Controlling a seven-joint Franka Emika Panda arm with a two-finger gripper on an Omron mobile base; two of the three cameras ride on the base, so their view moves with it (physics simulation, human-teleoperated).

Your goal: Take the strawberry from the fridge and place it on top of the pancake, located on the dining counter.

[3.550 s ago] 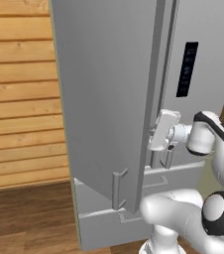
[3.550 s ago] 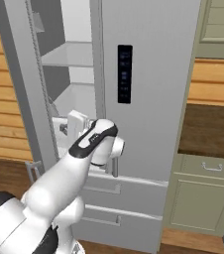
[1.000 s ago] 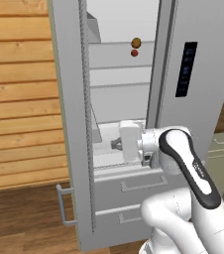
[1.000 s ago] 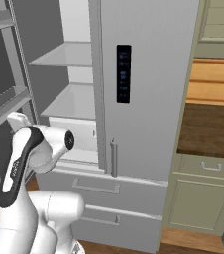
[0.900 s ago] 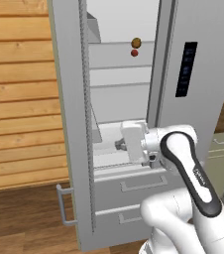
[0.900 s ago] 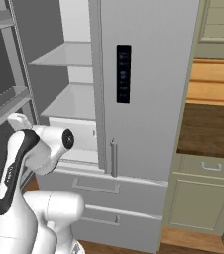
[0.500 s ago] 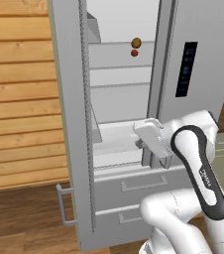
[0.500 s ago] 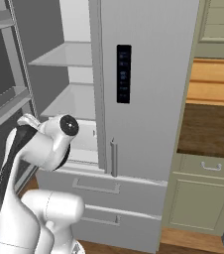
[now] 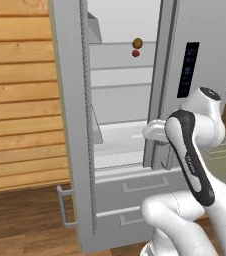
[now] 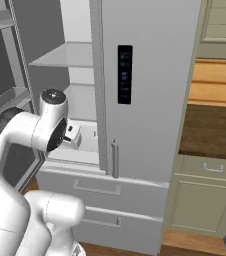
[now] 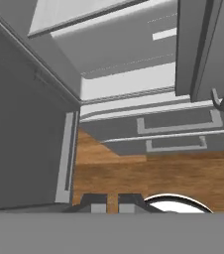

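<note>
The fridge (image 9: 205,60) stands with its left door (image 9: 70,125) swung wide open. On an upper white shelf inside sits the tiny red strawberry (image 9: 135,53), just below a brownish-orange ball (image 9: 137,43). My gripper (image 9: 147,134) hangs in front of the lower shelf, well below the strawberry and close to the edge of the shut right door. From the right base view the gripper (image 10: 75,136) is at the open compartment's mouth. In the hand view the gripper (image 11: 111,203) has its fingertips nearly together with nothing between them, over the wooden floor. The pancake and the dining counter are out of view.
Two lower fridge drawers (image 9: 135,187) are closed under the open compartment. The open door's bar handle (image 9: 62,207) sticks out at the left, beside a wood-plank wall (image 9: 15,100). Pale-green cabinets (image 10: 200,200) stand right of the fridge.
The left fridge door has swung from partly open to wide open. Over the last second my hand drew back to the right, away from the lower shelf toward the right door's edge.
</note>
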